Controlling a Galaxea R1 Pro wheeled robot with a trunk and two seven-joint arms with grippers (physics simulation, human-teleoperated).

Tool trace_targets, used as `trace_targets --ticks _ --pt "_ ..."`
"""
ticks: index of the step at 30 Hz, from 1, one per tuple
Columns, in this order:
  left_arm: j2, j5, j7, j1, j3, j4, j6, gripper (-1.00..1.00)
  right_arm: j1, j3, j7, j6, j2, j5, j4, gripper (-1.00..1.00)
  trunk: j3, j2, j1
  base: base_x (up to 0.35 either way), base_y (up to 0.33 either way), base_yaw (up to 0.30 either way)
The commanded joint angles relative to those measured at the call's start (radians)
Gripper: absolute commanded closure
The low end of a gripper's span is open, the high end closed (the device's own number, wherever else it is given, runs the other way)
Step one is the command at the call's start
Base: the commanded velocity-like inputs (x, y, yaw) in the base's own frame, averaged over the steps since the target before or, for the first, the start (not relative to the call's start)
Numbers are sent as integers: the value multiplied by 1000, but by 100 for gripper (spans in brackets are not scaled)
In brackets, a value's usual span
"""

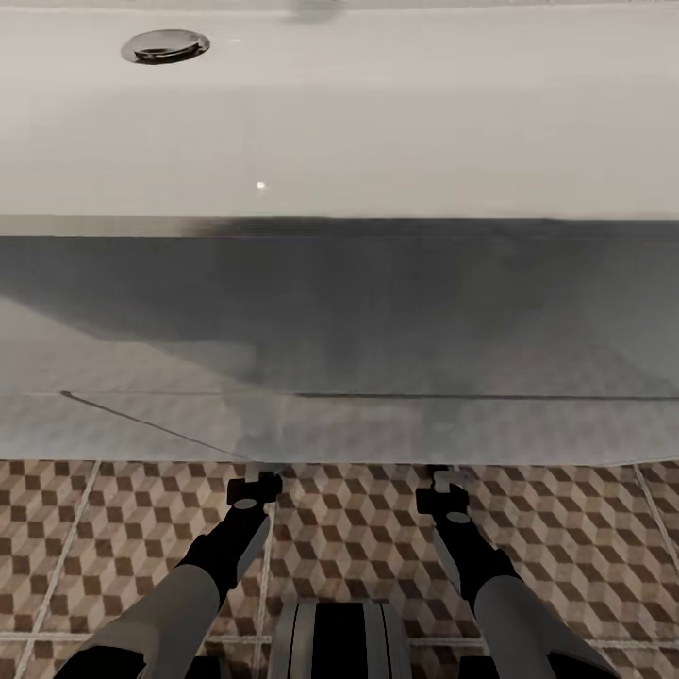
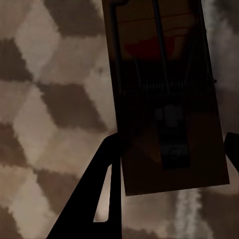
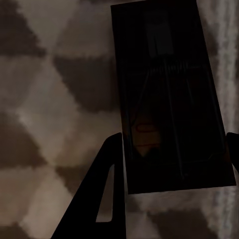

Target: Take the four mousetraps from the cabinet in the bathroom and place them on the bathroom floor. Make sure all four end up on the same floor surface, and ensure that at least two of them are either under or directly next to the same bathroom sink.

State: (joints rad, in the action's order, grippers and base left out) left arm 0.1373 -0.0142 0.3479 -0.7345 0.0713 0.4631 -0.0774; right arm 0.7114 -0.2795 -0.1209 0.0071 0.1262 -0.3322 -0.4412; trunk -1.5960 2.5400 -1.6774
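Observation:
In the left wrist view a dark-brown mousetrap (image 2: 169, 74) with a red patch and metal spring lies between the fingers of my left gripper (image 2: 172, 149), which is shut on its edges just over the cube-patterned bathroom floor (image 2: 45, 114). My right gripper (image 3: 174, 144) is shut the same way on a second mousetrap (image 3: 164, 74). From the head camera both grippers, left (image 1: 256, 476) and right (image 1: 441, 476), reach down to the floor (image 1: 358, 528) at the foot of the white sink (image 1: 377, 113) vanity. Their fingertips and the traps are hidden there.
The vanity's grey-white front (image 1: 377, 311) spans the whole width ahead, with a chrome drain (image 1: 165, 45) in the basin above. My base (image 1: 339, 641) sits between the arms on the tiles. Pale grout lines cross the floor.

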Motion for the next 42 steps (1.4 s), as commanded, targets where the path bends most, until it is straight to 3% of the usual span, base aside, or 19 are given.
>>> trace_targets --ticks 1,42 --pt "-1 -3 8 0 8 2 -8 100 0 -6 0 1 1 -8 -1 100 -1 0 0 110 0 0" --pt "-4 2 6 0 6 -26 -16 100 0 -7 0 0 1 -4 5 100 -1 0 0 15 0 0"
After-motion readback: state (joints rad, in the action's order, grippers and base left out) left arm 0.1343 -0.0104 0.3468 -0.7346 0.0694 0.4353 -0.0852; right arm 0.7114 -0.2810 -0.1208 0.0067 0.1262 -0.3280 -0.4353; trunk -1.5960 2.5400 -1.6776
